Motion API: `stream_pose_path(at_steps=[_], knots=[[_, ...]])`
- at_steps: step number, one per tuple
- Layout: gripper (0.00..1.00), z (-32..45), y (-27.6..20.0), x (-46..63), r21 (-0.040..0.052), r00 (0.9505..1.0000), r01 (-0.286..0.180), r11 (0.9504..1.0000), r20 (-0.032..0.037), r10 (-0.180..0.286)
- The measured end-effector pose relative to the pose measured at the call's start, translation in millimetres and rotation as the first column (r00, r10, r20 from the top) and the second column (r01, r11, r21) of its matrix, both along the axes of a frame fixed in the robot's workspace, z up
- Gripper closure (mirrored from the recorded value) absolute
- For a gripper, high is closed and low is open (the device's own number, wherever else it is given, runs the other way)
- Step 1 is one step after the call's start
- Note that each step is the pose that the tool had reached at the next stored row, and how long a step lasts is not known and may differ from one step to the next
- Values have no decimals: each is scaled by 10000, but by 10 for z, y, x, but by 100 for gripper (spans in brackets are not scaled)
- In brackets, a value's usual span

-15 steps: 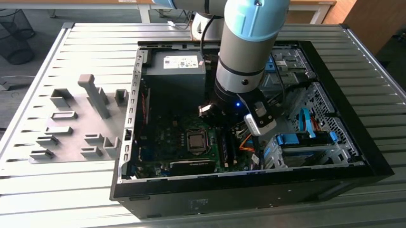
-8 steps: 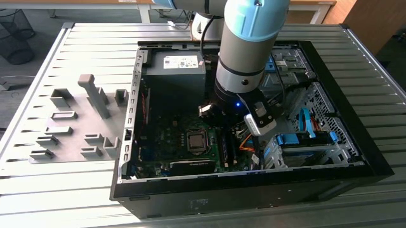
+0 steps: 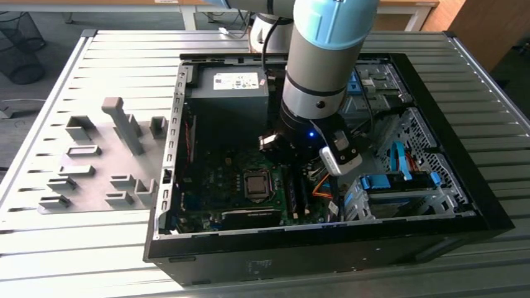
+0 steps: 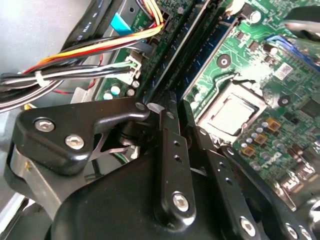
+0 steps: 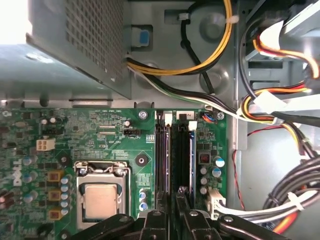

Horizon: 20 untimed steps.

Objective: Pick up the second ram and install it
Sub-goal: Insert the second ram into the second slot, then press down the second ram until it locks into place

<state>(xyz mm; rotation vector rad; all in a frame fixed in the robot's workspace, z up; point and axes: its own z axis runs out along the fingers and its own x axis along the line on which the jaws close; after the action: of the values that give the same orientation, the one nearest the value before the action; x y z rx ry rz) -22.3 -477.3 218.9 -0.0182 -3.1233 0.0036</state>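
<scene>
Green motherboard [image 5: 100, 135] fills the floor of the open black computer case [image 3: 463, 211], which lies on its side on a ribbed metal table [image 3: 83, 248]. The arm [image 3: 319, 68] reaches down into the case, and its gripper [image 5: 172, 207] hangs directly over the row of memory slots [image 5: 167, 150] beside the processor socket [image 5: 100, 197].

In both wrist views the black fingers [image 4: 172, 150] stand close together with only a narrow gap between them, their tips right at the slots. The second ram [image 5: 192, 155] seems to be the thin stick with a blue edge standing in one of the slots, just beside the fingertips in the first wrist view; in the second wrist view the same row [image 4: 200, 55] runs away from the fingertips. Whether the fingers are clenched on the stick, merely pressing on it, or released from it, I cannot tell.

A grey power supply [image 3: 228, 93] sits at the far end of the case, and bundles of yellow, orange, black and white cables [image 5: 270, 110] run alongside the slots. Blue drive brackets [image 3: 398, 180] lie in the bay toward the exterior view's right. Outside the case, toward the exterior view's left, grey plastic holder blocks [image 3: 99, 161] stand on the table.
</scene>
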Motion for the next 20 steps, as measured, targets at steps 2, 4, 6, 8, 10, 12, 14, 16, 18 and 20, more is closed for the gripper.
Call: stream_pose_path(at_steps=[2, 4, 6, 8, 10, 12, 14, 16, 18, 20], knots=[[79, 56, 0, 0, 0, 10000, 0, 10000, 0, 0], [79, 114, 0, 0, -1, 10000, 0, 10000, -1, 0], [80, 123, 0, 0, 2, 10000, 0, 10000, 0, 0], [87, 124, 0, 0, 3, 10000, 0, 10000, 1, 0], [89, 126, 0, 0, 0, 10000, 0, 10000, 0, 0], [89, 126, 0, 0, 1, 10000, 0, 10000, 0, 0], [89, 127, 0, 0, 0, 10000, 0, 10000, 0, 0], [89, 124, 0, 0, -1, 10000, 0, 10000, -1, 0], [89, 107, 0, 0, 0, 10000, -1, 10000, 0, 1], [89, 81, 0, 0, 0, 10000, 0, 10000, -1, 0]])
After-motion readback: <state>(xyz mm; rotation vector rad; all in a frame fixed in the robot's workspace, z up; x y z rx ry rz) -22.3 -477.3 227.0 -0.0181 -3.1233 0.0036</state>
